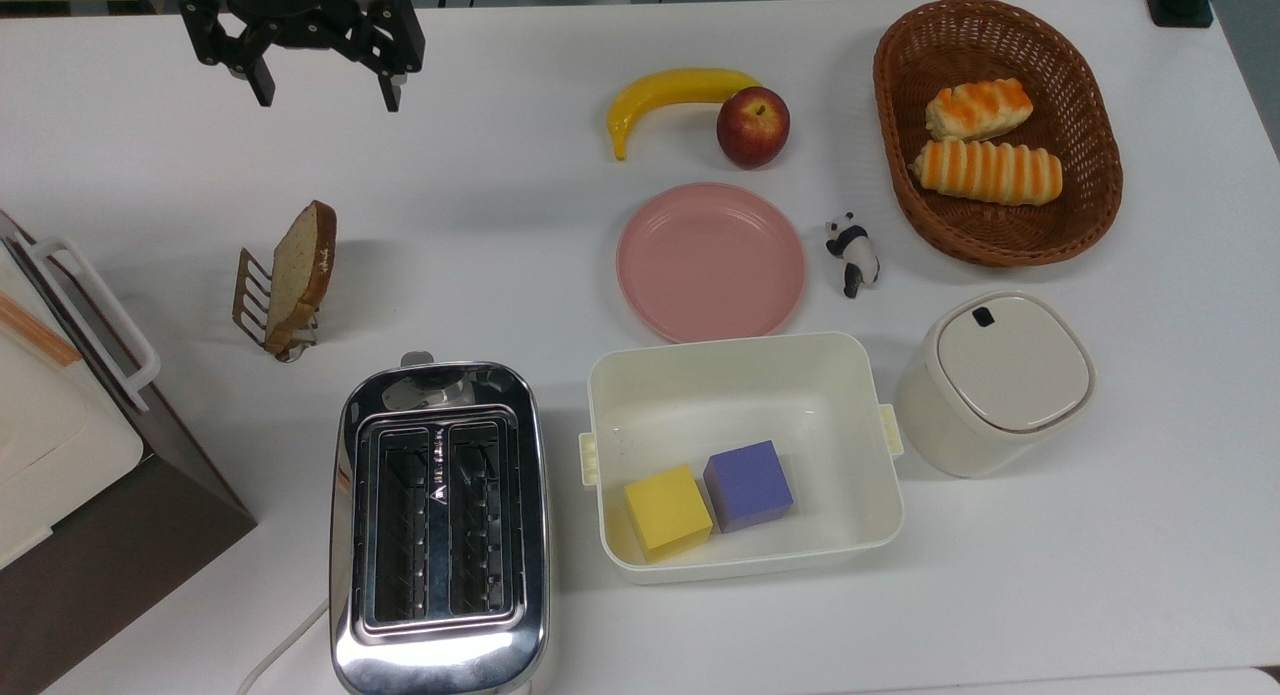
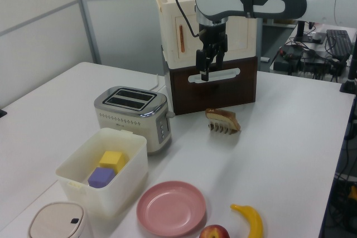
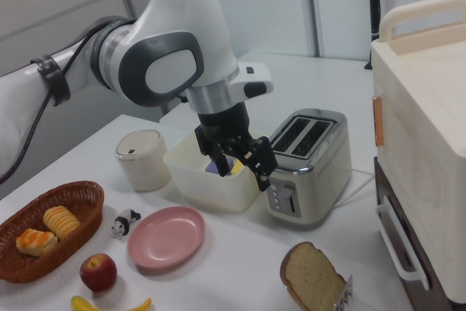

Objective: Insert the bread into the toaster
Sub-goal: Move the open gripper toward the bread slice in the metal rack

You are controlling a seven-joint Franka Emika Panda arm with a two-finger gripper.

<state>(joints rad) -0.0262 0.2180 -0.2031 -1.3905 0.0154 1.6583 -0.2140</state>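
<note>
- the arm above the gripper [image 1: 325, 90] runs off the top view's upper edge.
- the toaster [image 1: 440, 530] is cut by the top view's bottom edge, and its white cord [image 1: 280, 650] leaves there too.
- the cream and brown appliance [image 1: 60, 445] is cropped at the top view's left edge.
- the toast rack [image 3: 342, 298] and the bread [image 3: 312, 280] are clipped at the right view's bottom edge.
- the apple [image 2: 215, 232] is cut by the left view's bottom edge.
- the purple cube [image 3: 212, 169] sits mostly hidden behind the gripper in the right view.
</note>
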